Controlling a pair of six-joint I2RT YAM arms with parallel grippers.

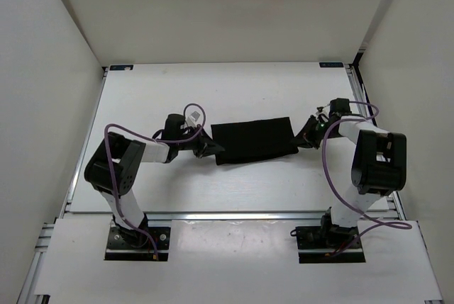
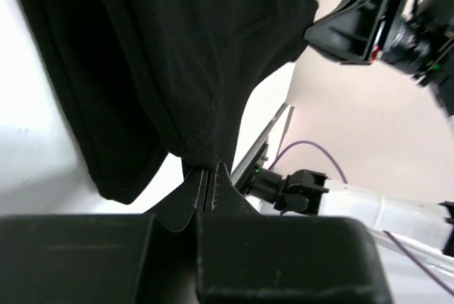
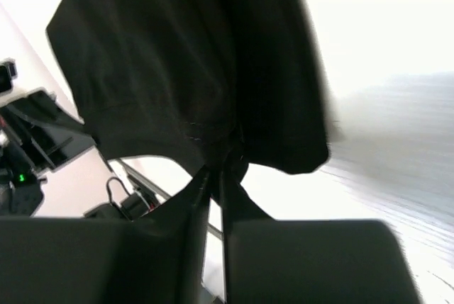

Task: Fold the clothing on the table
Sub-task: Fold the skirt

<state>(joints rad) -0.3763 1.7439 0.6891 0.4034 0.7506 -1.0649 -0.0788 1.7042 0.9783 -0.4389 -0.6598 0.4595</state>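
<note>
The large flat white rectangular table [image 1: 234, 84], framed by aluminium rails, spreads out under a small plain black garment [image 1: 254, 141] of soft, limp fabric and runs well past it on every side. White walls [image 1: 50, 70] stand far from the garment, to its left, to its right and beyond it.

The garment is drawn out as a wide, short band with a slightly wavy near edge. From the top view I cannot tell whether it lies flat or hangs just clear of the surface.

The left arm [image 1: 117, 169], black and white with a purple cable [image 1: 195, 116] looped over it, reaches in from the garment's left. The right arm [image 1: 376, 162] comes in from its right.

The black left gripper [image 1: 208, 149] sits at the garment's near left corner. In the left wrist view its fingers are pressed together on a stitched hem, and the cloth hangs from them in folds.

The black right gripper [image 1: 303, 137] touches the garment's right end. In the right wrist view its fingers stand almost together, a thin slit between them, and their tips pinch a bunched hem.
</note>
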